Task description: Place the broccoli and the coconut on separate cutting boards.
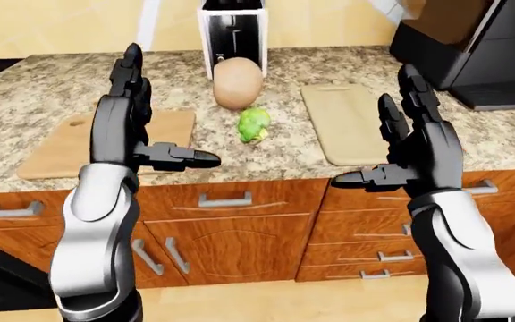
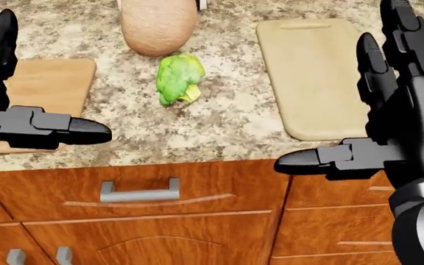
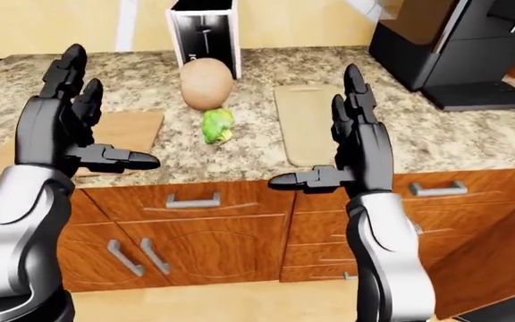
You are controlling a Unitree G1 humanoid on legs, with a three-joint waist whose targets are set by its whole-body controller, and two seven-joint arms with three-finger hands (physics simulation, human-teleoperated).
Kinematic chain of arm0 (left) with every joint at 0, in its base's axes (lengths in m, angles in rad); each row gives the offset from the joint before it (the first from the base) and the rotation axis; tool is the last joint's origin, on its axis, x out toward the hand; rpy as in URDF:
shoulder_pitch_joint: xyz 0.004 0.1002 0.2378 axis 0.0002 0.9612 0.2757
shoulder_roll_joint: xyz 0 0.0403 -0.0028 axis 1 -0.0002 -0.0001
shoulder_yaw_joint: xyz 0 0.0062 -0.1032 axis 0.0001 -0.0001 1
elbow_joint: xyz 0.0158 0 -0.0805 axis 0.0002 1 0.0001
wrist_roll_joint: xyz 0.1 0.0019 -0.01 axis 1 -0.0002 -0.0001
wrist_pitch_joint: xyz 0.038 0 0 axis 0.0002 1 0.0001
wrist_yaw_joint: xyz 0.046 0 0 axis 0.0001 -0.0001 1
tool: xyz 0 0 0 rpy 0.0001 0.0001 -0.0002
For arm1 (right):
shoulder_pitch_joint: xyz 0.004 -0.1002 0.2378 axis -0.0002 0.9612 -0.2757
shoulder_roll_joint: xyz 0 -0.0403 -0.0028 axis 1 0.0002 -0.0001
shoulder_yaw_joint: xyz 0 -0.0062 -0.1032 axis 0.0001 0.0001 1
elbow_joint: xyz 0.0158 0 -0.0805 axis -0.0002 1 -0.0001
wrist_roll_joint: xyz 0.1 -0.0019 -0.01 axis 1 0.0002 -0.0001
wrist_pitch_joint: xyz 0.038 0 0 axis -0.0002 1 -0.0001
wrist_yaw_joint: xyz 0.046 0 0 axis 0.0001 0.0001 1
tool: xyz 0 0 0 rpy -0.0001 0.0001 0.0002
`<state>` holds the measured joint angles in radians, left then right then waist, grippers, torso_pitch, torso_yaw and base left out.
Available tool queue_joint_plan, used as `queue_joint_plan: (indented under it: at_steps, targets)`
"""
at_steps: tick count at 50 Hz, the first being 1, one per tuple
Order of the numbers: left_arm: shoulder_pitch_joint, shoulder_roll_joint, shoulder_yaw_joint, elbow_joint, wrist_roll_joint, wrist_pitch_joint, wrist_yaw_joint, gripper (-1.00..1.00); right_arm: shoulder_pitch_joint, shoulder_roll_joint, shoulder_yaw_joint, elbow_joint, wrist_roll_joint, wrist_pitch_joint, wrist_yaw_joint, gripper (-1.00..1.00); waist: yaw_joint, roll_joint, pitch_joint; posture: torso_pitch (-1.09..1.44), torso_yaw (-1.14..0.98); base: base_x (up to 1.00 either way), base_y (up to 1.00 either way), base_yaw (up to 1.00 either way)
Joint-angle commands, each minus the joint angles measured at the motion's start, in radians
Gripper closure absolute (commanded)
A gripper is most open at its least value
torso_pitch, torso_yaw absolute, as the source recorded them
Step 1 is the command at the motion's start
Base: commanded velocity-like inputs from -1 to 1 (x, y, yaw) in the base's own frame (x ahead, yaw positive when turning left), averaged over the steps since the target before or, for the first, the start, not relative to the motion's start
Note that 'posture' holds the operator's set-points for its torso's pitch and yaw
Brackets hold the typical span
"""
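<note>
- Broccoli, one green floret head (image 2: 178,78), lies on its side on the speckled beige granite counter (image 1: 52,94), between the two boards and touching neither.
- Room: yellow wall behind the counter; reddish-brown wooden cabinets (image 1: 231,231) with grey bar handles below it; pale wood floor (image 1: 266,298) at the bottom of the left-eye view.
- Left to right along the counter, left-eye view: one light-brown wooden cutting board (image 1: 65,144); one brown egg-shaped coconut (image 1: 238,83); the broccoli just below the coconut, whether touching I cannot tell; one pale cream cutting board (image 1: 347,127); one black coffee machine (image 1: 481,50) at far right.
- One black-and-white upright box, closed at the front, stands behind the coconut against the wall.
- Count: two boards, both bare; one broccoli; one coconut.
- Left black three-finger hand (image 1: 137,131): raised over the wooden board's right part, fingers (image 1: 129,70) spread upward, thumb out toward the view's right; holds nothing.
- Right black three-finger hand (image 1: 409,151): raised over the counter's near edge by the cream board, fingers (image 1: 414,90) upright and apart, thumb pointing to the view's left; holds nothing.
- Both hands well apart from the broccoli and the coconut.
</note>
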<state>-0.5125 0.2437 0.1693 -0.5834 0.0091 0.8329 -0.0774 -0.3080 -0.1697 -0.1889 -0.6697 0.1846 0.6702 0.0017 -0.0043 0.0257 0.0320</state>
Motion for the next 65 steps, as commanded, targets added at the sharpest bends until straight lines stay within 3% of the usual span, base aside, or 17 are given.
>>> queue_joint_plan:
  at_steps: [1, 4, 10, 16, 19, 20, 21, 22, 25, 26, 29, 32, 33, 42, 46, 48, 65]
  targets:
    - [-0.03, 0.024, 0.033, -0.057, 0.011, -0.026, 0.006, -1.0, -0.039, -0.006, -0.001, -0.065, 0.008, -0.023, 0.007, -1.0, 0.005, -0.011, -0.028, 0.0, 0.0, 0.08, 0.0, 0.0]
    - [-0.044, 0.042, 0.049, -0.085, 0.006, 0.008, 0.0, -1.0, -0.045, -0.008, -0.004, -0.075, 0.011, -0.017, 0.008, -1.0, 0.001, 0.027, -0.025, 0.0, 0.0, 0.12, 0.0, 0.0]
    - [-0.041, 0.046, 0.049, -0.093, 0.005, 0.011, 0.002, -1.0, -0.046, -0.004, 0.003, -0.068, 0.004, -0.026, 0.01, -1.0, 0.008, 0.036, -0.016, 0.0, 0.0, 0.25, 0.0, 0.0]
    - [-0.036, 0.046, 0.051, -0.1, 0.004, 0.011, 0.002, -1.0, -0.041, -0.006, 0.008, -0.072, 0.0, -0.027, 0.016, -1.0, 0.024, -0.019, -0.001, 0.0, 0.0, 0.28, 0.0, 0.0]
    - [-0.04, 0.046, 0.05, -0.091, 0.006, 0.005, 0.004, -1.0, -0.04, -0.004, 0.002, -0.075, 0.003, -0.024, 0.019, -1.0, 0.026, -0.099, -0.026, 0.0, 0.0, 0.31, 0.0, 0.0]
    - [-0.037, 0.046, 0.049, -0.091, 0.006, 0.003, 0.004, -1.0, -0.04, -0.004, 0.003, -0.074, 0.002, -0.025, 0.018, -1.0, 0.015, -0.055, -0.001, 0.0, 0.0, 0.3, 0.0, 0.0]
    - [-0.036, 0.046, 0.05, -0.093, 0.006, 0.004, 0.004, -1.0, -0.037, -0.002, 0.005, -0.076, 0.003, -0.025, 0.018, -1.0, 0.023, -0.082, 0.009, 0.0, 0.0, 0.31, 0.0, 0.0]
    - [-0.035, 0.047, 0.052, -0.098, 0.005, 0.008, 0.003, -1.0, -0.046, -0.005, 0.004, -0.08, 0.004, -0.011, 0.017, -1.0, 0.012, -0.082, 0.008, 0.0, 0.0, 0.31, 0.0, 0.0]
    - [-0.035, 0.053, 0.058, -0.106, 0.003, 0.016, 0.0, -1.0, -0.036, 0.0, -0.001, -0.079, 0.008, -0.021, 0.018, -1.0, 0.006, -0.065, 0.003, 0.0, 0.0, 0.32, 0.0, 0.0]
    - [-0.035, 0.053, 0.059, -0.108, 0.003, 0.018, 0.0, -1.0, -0.036, -0.002, 0.002, -0.072, 0.002, -0.023, 0.015, -1.0, 0.002, -0.059, 0.024, 0.0, 0.0, 0.02, 0.0, 0.0]
    - [-0.036, 0.057, 0.06, -0.11, 0.002, 0.021, 0.001, -1.0, -0.038, 0.0, -0.006, -0.08, 0.015, -0.017, 0.005, -1.0, -0.007, -0.05, 0.013, 0.0, 0.0, 0.0, 0.0, 0.0]
    - [-0.037, 0.059, 0.063, -0.113, 0.002, 0.024, 0.0, -1.0, -0.066, -0.012, -0.01, -0.092, 0.028, 0.015, -0.007, -1.0, -0.013, 0.019, -0.008, 0.0, 0.0, 0.0, 0.0, 0.0]
    - [-0.036, 0.059, 0.063, -0.114, 0.002, 0.024, 0.001, -1.0, -0.043, -0.009, -0.003, -0.087, 0.02, -0.014, -0.001, -1.0, -0.016, -0.021, 0.0, 0.0, 0.0, 0.0, 0.0, 0.0]
    - [-0.038, 0.062, 0.065, -0.111, 0.002, 0.023, 0.001, -1.0, -0.031, -0.007, 0.009, -0.086, -0.016, -0.023, 0.017, -1.0, -0.001, -0.024, -0.033, 0.0, 0.0, 0.0, 0.01, 0.0]
    - [-0.037, 0.064, 0.068, -0.111, 0.0, 0.023, 0.001, -1.0, -0.033, 0.004, 0.002, -0.084, -0.01, -0.022, 0.017, -1.0, 0.016, -0.042, -0.002, 0.0, 0.0, 0.0, 0.2, 0.0]
    - [-0.037, 0.065, 0.067, -0.109, 0.001, 0.02, 0.001, -1.0, -0.031, 0.003, 0.007, -0.083, -0.011, -0.026, 0.017, -1.0, 0.012, -0.029, -0.023, 0.0, 0.0, 0.0, 0.0, 0.0]
    - [-0.045, 0.06, 0.062, -0.093, -0.001, 0.011, 0.007, -1.0, -0.039, 0.048, 0.141, -0.11, -0.135, 0.066, 0.105, -1.0, -0.001, -0.03, -0.008, 0.0, 0.0, 0.0, 0.0, 0.0]
